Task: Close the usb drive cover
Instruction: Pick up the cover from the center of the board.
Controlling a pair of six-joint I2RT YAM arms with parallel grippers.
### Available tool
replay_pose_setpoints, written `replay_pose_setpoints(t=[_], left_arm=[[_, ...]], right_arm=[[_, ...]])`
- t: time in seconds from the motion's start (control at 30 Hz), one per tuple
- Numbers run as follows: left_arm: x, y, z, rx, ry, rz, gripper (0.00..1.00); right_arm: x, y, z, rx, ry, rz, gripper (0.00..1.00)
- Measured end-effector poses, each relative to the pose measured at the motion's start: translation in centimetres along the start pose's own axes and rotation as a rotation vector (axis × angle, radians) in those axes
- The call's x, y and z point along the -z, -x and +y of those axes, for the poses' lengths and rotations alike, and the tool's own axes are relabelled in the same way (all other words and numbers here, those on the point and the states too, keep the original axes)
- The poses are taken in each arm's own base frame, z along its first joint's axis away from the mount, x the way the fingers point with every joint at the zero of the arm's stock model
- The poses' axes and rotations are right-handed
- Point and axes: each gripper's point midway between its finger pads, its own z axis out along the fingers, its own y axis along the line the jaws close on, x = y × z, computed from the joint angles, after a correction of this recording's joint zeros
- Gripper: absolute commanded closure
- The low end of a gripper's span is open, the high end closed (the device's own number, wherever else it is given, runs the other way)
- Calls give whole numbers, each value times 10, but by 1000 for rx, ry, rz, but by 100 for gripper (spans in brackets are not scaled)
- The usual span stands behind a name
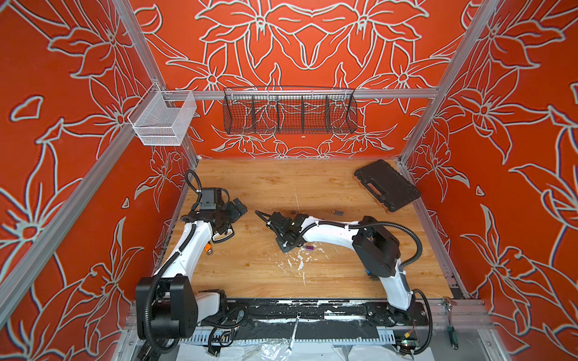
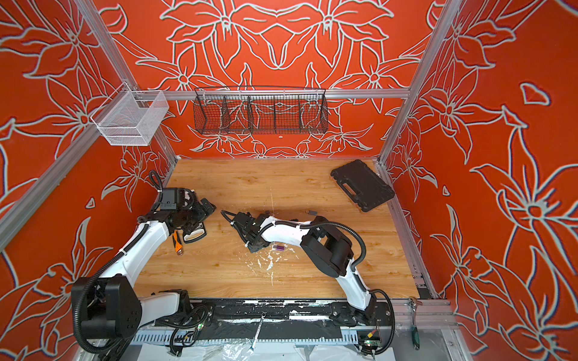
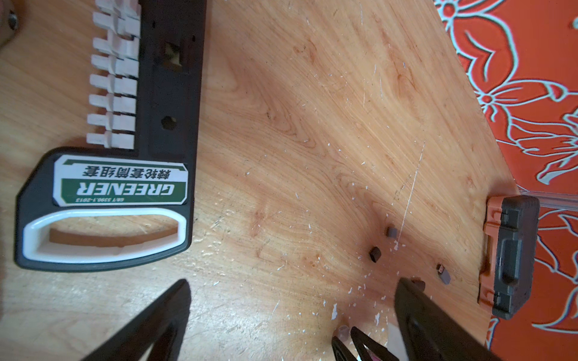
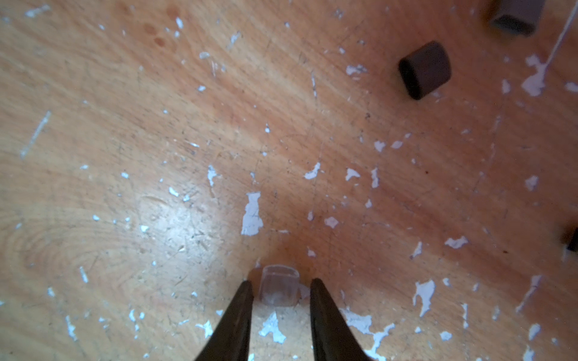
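A: Between your right gripper [image 4: 280,281] tips, flat on the table [image 4: 125,125], sits the clear cap [image 4: 278,289]. Which way's it pointing?
B: Long axis approx in line w/ your fingers [image 4: 240,312]; which end's open, can't tell. Fingers stand apart, one each side, slim gap both sides, no contact.
A: And the usb drive [image 1: 308,248]?
B: Purple, back by that arm's wrist, long axis side to side in both top views, well apart from the tips.
A: Materials?
B: Cap's see-through plastic, rounded-rect. A dark cap [image 4: 425,70]: matte, similar shape, well apart. Tabletop's wood grain w/ white flakes. Your left gripper [image 3: 294,281]: fingers wide apart, nothing btw them.
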Motion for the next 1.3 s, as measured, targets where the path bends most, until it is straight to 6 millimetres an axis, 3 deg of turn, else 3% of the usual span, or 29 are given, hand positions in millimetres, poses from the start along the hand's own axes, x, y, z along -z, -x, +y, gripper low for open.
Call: replay_pose_setpoints(t=[0.33, 0.57, 1.0, 1.13, 1.3], left_arm=[[0, -2, -2, -3, -14, 12, 2], [-6, -14, -2, -18, -27, 77, 4], [-30, -82, 9, 12, -96, 410, 21], [-30, -94, 8, 27, -141, 473, 23], [-31, -105, -1, 39, -223, 552, 30]], right_arm=[[0, 1, 0, 21, 1, -3, 76], [-1, 2, 1, 82, 3, -11, 78], [-1, 10, 14, 380, 132, -128, 79], [6, 9, 12, 429, 201, -160, 79], [21, 25, 5, 462, 286, -237, 79]])
